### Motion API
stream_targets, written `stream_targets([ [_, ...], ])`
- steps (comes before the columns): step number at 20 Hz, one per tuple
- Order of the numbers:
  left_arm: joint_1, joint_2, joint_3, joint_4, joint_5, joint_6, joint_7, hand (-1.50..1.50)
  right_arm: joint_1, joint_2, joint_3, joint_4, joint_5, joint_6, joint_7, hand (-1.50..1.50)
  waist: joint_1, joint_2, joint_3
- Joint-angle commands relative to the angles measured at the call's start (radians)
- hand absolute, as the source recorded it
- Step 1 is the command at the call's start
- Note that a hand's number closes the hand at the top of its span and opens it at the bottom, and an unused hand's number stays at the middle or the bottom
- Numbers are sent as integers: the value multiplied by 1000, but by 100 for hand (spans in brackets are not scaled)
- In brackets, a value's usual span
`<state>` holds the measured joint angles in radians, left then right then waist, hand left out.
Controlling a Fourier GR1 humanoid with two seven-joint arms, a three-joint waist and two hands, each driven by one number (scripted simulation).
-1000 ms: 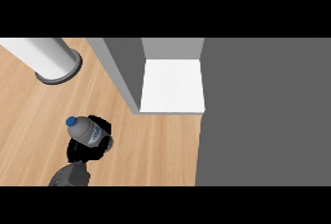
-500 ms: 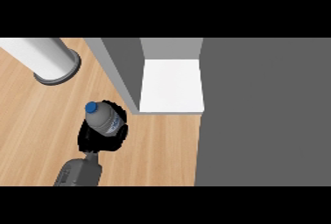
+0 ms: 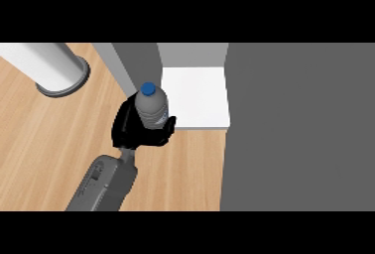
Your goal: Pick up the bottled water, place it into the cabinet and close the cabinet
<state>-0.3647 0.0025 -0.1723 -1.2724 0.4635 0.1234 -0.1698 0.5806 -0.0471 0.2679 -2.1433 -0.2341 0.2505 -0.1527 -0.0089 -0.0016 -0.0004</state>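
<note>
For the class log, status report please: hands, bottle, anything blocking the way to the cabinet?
Left hand shut on bottled water; right hand not in view. Bottle upright at the open cabinet's white shelf edge, not yet inside. Nothing in the way.

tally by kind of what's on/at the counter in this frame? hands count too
Bottled water: 1, held upright in the hand
White cylinder: 1, upper left of the counter
Cabinet: 1, open, white shelf showing
Hand: 1, on a grey forearm; which side it belongs to is not clear from this view
Total: 4
</note>
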Motion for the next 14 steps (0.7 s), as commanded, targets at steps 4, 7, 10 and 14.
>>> stream_targets([
  [4, -259, -2, -70, 90, -78, 249, 27, 150, 17, -12, -3, 35, -3, 25, -45, -150, -20, 2, 1],
  [7, -300, -2, -109, 180, -79, 279, -18, 150, -34, 8, -10, 1, -13, -21, 13, -150, -29, 7, 0],
  [10, -324, -2, -88, 216, -108, 289, -16, 150, -26, 4, 1, 46, -4, 1, -22, -150, -27, 7, 0],
  [14, -379, -2, -84, 262, -154, 365, 11, 150, -65, -13, -33, 42, -36, 11, -1, -150, -36, 11, 1],
])
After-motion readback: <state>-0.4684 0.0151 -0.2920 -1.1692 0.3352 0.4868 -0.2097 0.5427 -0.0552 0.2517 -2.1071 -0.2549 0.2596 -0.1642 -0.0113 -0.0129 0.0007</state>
